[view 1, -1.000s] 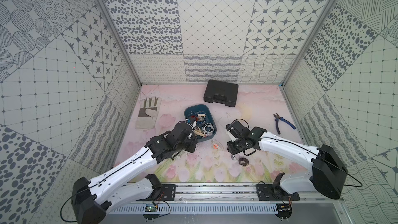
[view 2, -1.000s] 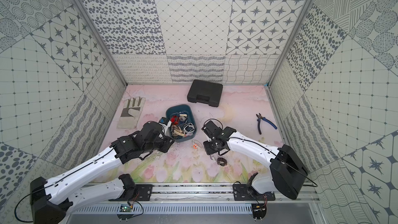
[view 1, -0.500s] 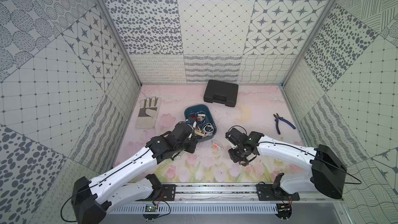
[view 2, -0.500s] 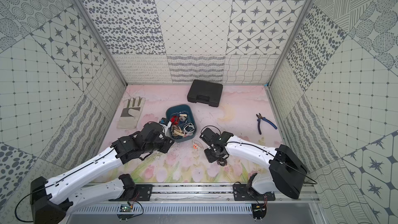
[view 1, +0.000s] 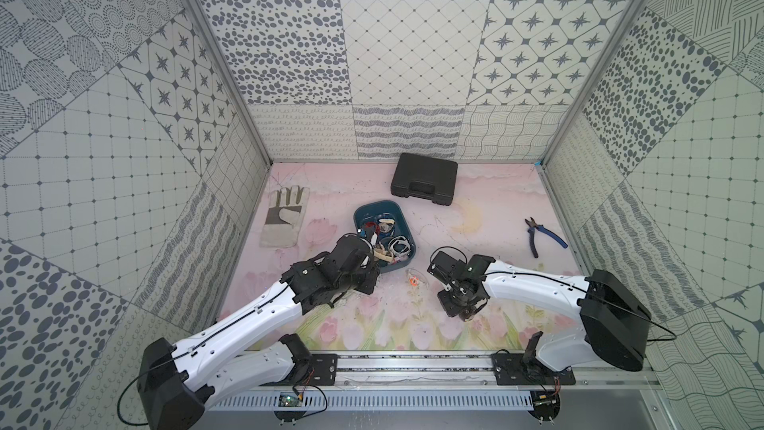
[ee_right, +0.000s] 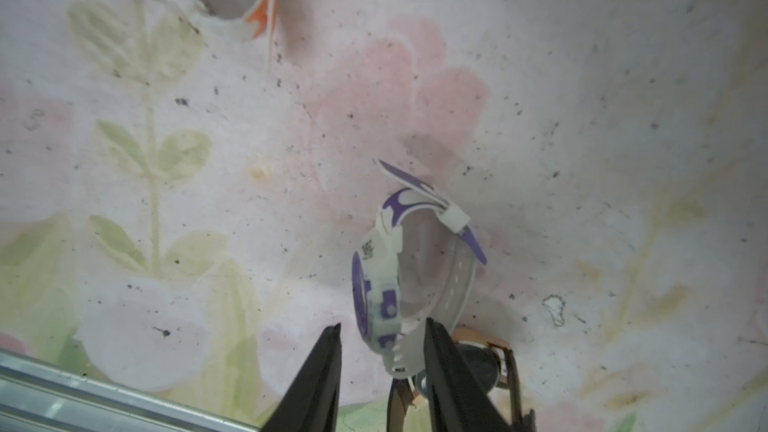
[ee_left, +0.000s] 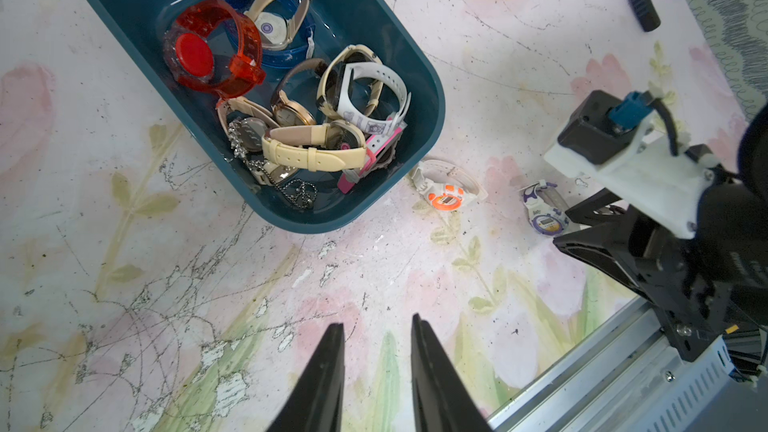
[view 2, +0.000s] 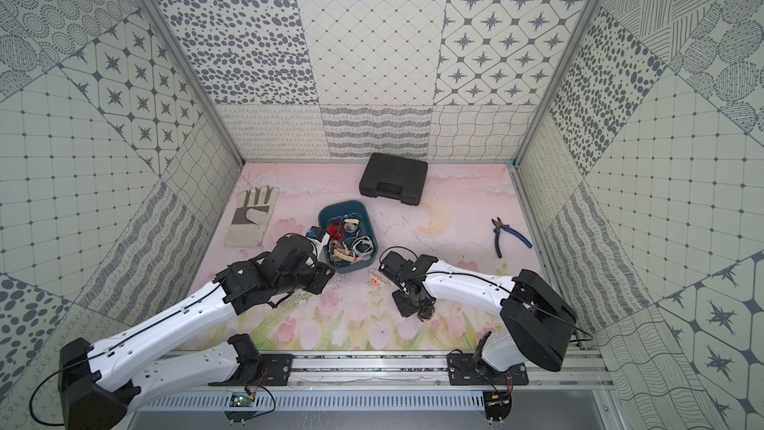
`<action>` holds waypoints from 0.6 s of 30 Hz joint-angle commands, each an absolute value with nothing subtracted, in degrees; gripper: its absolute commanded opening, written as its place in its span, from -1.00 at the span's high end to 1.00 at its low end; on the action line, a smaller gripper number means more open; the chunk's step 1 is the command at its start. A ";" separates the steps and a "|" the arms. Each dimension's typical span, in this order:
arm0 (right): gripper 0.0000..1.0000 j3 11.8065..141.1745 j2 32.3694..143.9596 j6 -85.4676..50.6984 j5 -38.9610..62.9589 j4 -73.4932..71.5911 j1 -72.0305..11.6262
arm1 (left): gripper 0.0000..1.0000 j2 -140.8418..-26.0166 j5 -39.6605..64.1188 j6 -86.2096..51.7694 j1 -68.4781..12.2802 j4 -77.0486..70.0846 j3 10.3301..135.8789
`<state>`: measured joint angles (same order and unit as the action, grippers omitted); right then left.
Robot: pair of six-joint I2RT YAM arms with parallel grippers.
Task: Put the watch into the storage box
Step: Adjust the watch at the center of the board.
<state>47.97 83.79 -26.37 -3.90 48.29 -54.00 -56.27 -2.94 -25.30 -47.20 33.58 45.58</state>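
The dark teal storage box (view 1: 379,203) (view 2: 344,203) (ee_left: 432,76) sits mid-table with several watches inside. A purple-and-white watch (ee_right: 380,284) (ee_left: 545,218) lies on its side on the mat. My right gripper (ee_right: 383,324) is open and low over it, its jaws on either side of the watch's near end; one finger (ee_right: 440,351) is against the strap, the other stands clear. A dark-faced watch with a brown strap (ee_right: 478,363) (view 1: 469,316) lies just behind that finger. My left gripper (ee_left: 376,322) hovers open and empty over bare mat near the box.
An orange-and-white watch (ee_left: 445,195) (view 1: 413,281) lies between the box and the right arm. At the back stands a black hard case (view 1: 425,177); a work glove (view 1: 285,219) lies left and blue pliers (view 1: 541,237) right. The metal rail (view 1: 413,366) runs along the front.
The right gripper has swung toward the table's front and come down over the purple-and-white watch. The left arm has stayed still.
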 commanded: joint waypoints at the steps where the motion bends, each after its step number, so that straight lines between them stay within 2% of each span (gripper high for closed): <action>1: 0.24 48.88 84.35 -26.81 -4.41 48.40 -54.94 | 0.36 -56.24 -2.82 -24.87 -47.14 30.54 45.18; 18: 0.24 54.01 90.68 -24.79 1.14 40.64 -55.37 | 0.35 -56.33 -2.74 -24.70 -47.18 30.41 44.82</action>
